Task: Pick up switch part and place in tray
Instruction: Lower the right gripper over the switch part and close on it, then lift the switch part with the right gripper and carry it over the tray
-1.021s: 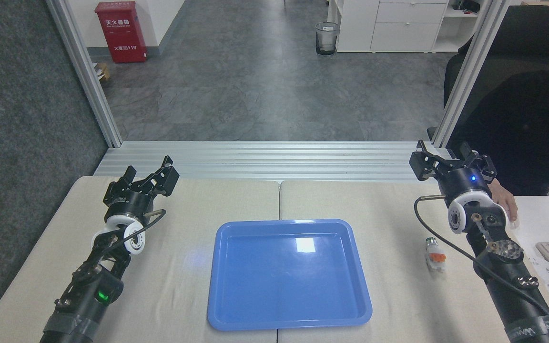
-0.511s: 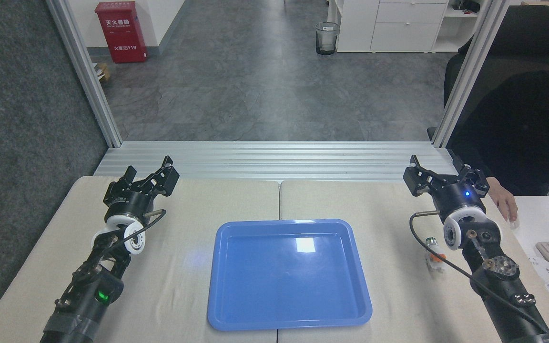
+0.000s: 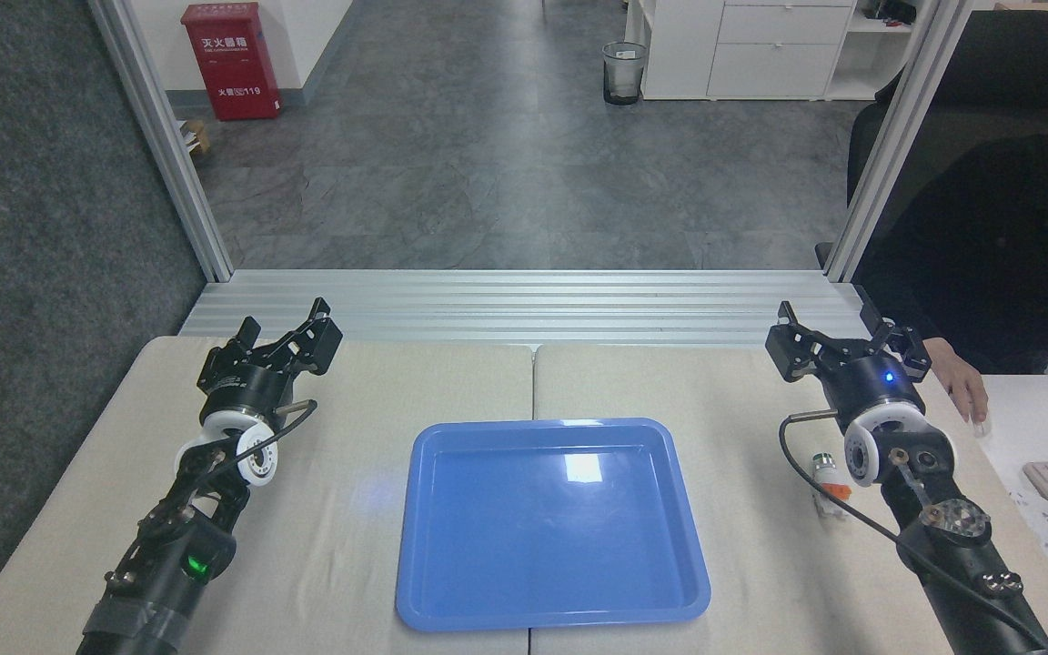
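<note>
Beige tabletop [image 3: 342, 546] fronts an office floor with a red cabinet [image 3: 230, 59] at far left, its white characters ending in "119". Blue tray [image 3: 549, 611] sits centred and holds nothing. Switch part [image 3: 826, 478] lies on the table right of the tray, just beside the right arm's wrist. Right gripper [image 3: 845, 347], fingers spread and holding nothing, hovers beyond the part; left gripper [image 3: 283, 341] is likewise released. Step in hand: approach. Next move probably requires drawing the right gripper nearer and down over the part.
</note>
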